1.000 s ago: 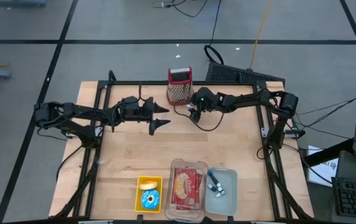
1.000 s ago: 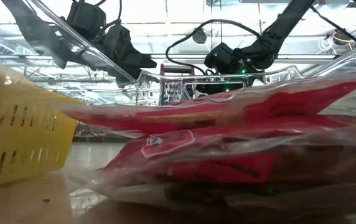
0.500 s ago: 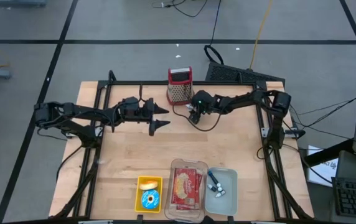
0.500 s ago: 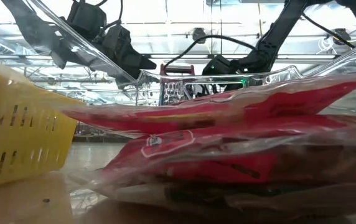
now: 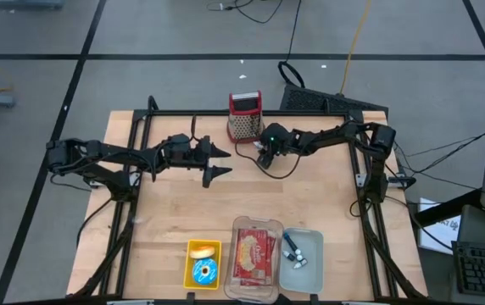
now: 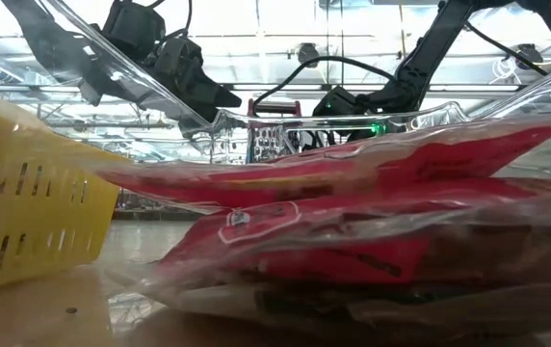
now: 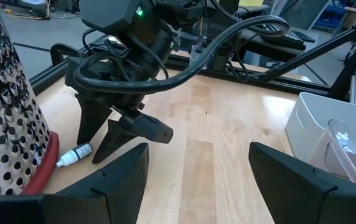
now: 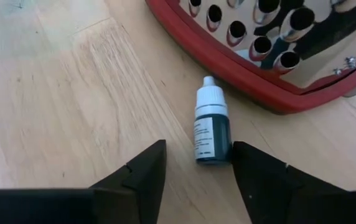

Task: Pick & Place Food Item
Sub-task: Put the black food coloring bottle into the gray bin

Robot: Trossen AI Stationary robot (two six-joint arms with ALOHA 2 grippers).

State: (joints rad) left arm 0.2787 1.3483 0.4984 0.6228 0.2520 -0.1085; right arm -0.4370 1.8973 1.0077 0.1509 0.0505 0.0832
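A small dark-green dropper bottle [image 8: 212,127] with a white cap lies on its side on the wood table, close to the red base of a metal grater [image 8: 271,68]. My right gripper [image 8: 196,155] slants down over the bottle's base end, open, one finger on each side of it. The left wrist view shows the same bottle [image 7: 73,154] and my right gripper [image 7: 97,149] beside the grater [image 7: 4,106]. My left gripper [image 5: 217,161] hangs open and empty above the table's far-middle part, pointing toward the right arm. My right gripper's fingers straddle the bottle's base end [image 8: 214,155], coming slanted from above. One finger [image 8: 246,168] stands right against the bottle's side; whether it touches, I cannot tell. The other finger [image 8: 147,168] is clear of it. The bottle lies flat on the table.
Along the near edge stand a yellow bin [image 5: 202,263] with a donut, a clear tray [image 5: 253,254] with a red packet, and a white bin [image 5: 302,252] with small bottles. Black frame rails [image 5: 141,127] border the table. Bare wood lies in the middle.
My right gripper has sunk a little toward the table beside the grater.
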